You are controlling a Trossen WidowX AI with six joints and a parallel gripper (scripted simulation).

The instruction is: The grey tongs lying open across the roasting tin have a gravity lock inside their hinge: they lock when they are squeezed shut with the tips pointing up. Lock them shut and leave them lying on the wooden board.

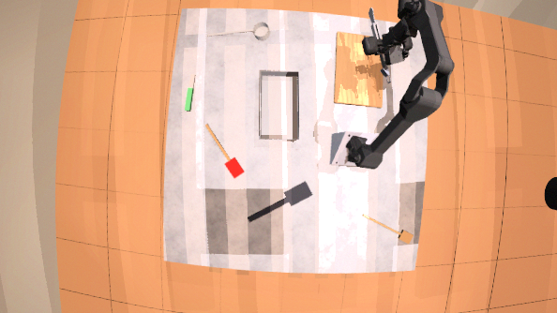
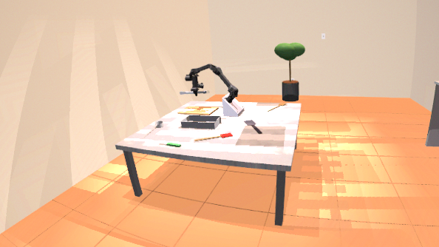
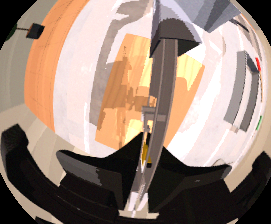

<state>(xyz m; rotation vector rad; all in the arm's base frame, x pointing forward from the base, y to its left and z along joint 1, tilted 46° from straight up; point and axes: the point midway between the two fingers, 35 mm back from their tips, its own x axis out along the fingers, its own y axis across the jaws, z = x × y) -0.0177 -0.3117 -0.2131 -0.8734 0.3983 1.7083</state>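
The grey tongs (image 1: 377, 26) (image 2: 185, 92) (image 3: 166, 85) are in the air, roughly level in the exterior view, their arms close together. My gripper (image 1: 383, 53) (image 2: 196, 92) (image 3: 144, 135) is shut on them partway along their length, with one end of the tongs sticking out on each side. The lock inside the hinge cannot be seen. The wooden board (image 1: 347, 93) (image 2: 182, 112) (image 3: 135, 50) lies flat on the table below, and the tongs hang over its far right side in the top view. The roasting tin (image 1: 260, 110) (image 2: 200, 124) (image 3: 233, 106) stands apart from the board, with no tongs across it.
The white arm base (image 1: 338, 152) (image 2: 232, 109) stands near the board. A strainer (image 1: 261, 31), a green-handled tool (image 1: 188, 99), a red-headed spatula (image 1: 234, 168), a dark spatula (image 1: 298, 193) and a small wooden tool (image 1: 405, 236) lie around the table.
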